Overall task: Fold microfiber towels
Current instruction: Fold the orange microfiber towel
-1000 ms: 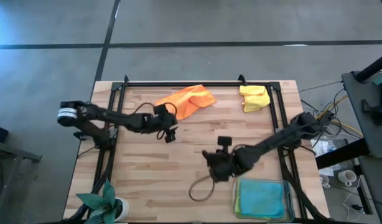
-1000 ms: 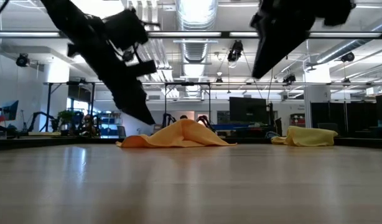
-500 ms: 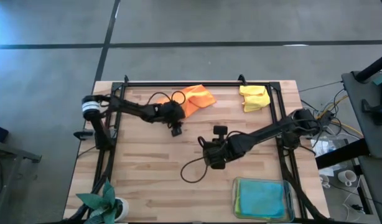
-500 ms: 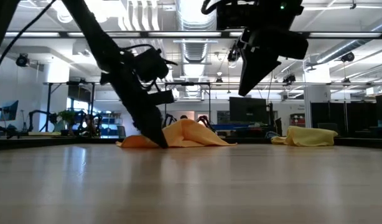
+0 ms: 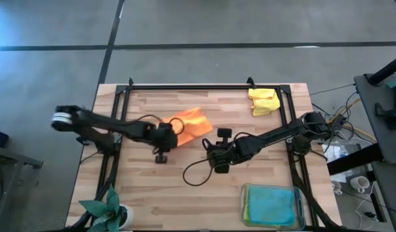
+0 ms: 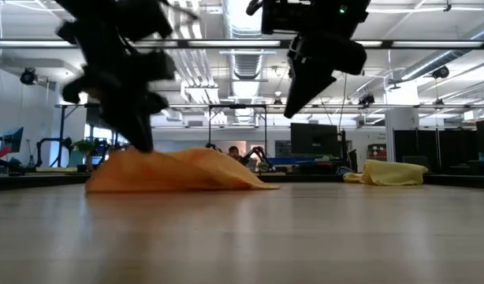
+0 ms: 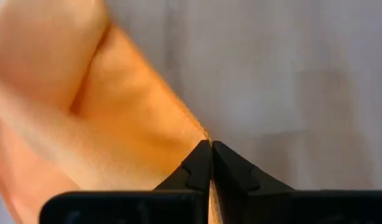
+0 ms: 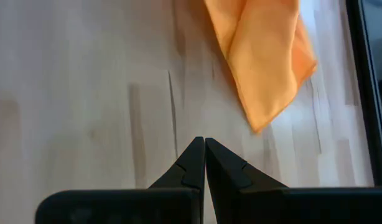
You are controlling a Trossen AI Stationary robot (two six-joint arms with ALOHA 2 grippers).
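Left gripper (image 7: 211, 163): jaws pressed together, pinching the edge of the orange towel (image 7: 85, 118). In the high view this gripper (image 5: 164, 137) sits left of the frame's centre, at the lower left end of the orange towel (image 5: 190, 124), which lies crumpled on the desk (image 5: 153, 187) just above mid-frame. In the low view the cloth (image 6: 175, 171) forms a low mound at centre left, with the left gripper (image 6: 135, 130) coming down onto its left end.

Right gripper (image 8: 204, 163): jaws pressed together, holding nothing. It hangs above bare wood, with the orange towel (image 8: 262, 59) apart from it in the upper right of the wrist frame. In the high view it (image 5: 214, 149) sits near the frame's centre, just right of the orange towel and not touching it. In the low view it (image 6: 299, 99) shows high in the upper centre, clear of the desk.

Yellow towel (image 5: 263, 101): bunched at the upper right of the desk in the high view, well apart from both grippers; in the low view it (image 6: 393, 173) lies at the right.

Light blue towel (image 5: 270, 205): lies flat inside the clear tray (image 5: 300, 207) at the lower right of the desk, with a green cloth edge showing under it on the left side.

Plant (image 5: 102, 209): at the lower left corner of the desk.
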